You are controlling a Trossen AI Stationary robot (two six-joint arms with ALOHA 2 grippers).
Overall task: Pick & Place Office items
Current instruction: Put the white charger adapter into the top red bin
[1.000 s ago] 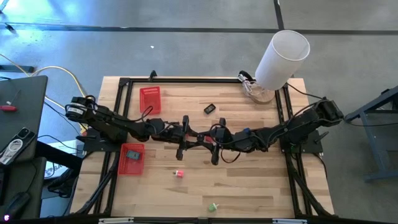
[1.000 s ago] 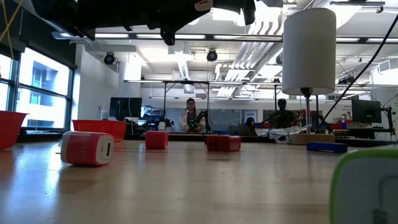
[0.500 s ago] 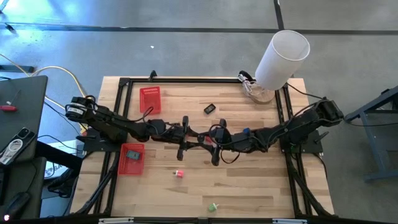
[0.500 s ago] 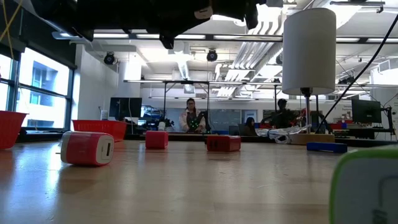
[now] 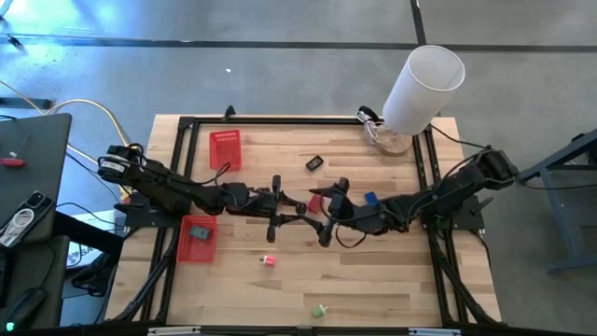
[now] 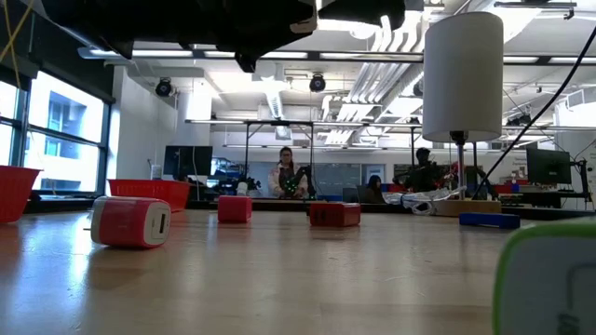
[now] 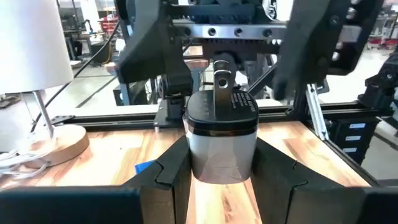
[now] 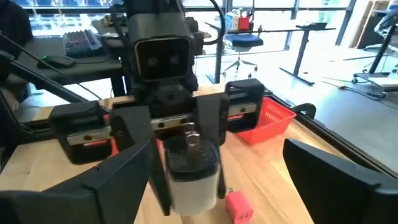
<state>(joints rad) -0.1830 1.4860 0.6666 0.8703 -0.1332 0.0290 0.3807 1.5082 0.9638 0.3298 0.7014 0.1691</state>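
My left gripper (image 5: 280, 207) reaches over the table's middle from the left, shut on a small office item (image 7: 221, 130) with a black cap and a grey-white body. My right gripper (image 5: 328, 213) faces it from the right, open wide. Its fingers (image 8: 99, 186) stand on either side of the item (image 8: 189, 168) without touching it. Other office items lie on the table: a red block (image 5: 315, 200), a blue one (image 5: 369, 199), a black one (image 5: 314, 163), a pink one (image 5: 269, 260) and a green one (image 5: 319, 309). My left gripper pinches the item's grey-white body (image 7: 200, 160) between its two fingers, one on each side. The fingers come level from the table's left. The item is lifted clear of the table, its black cap (image 7: 222, 107) pointing up.
Two red mesh baskets stand at the left, one far (image 5: 225, 149) and one near (image 5: 197, 239) with a grey piece inside. A big white cylinder (image 5: 424, 82) on a wooden base rises at the far right corner. A black frame (image 5: 429, 168) rims the table.
My right gripper has opened wide, let go of the black-and-white item and drawn back a little toward the table's right edge. The red block under it now shows. My left gripper has stayed in place, still shut on the item.
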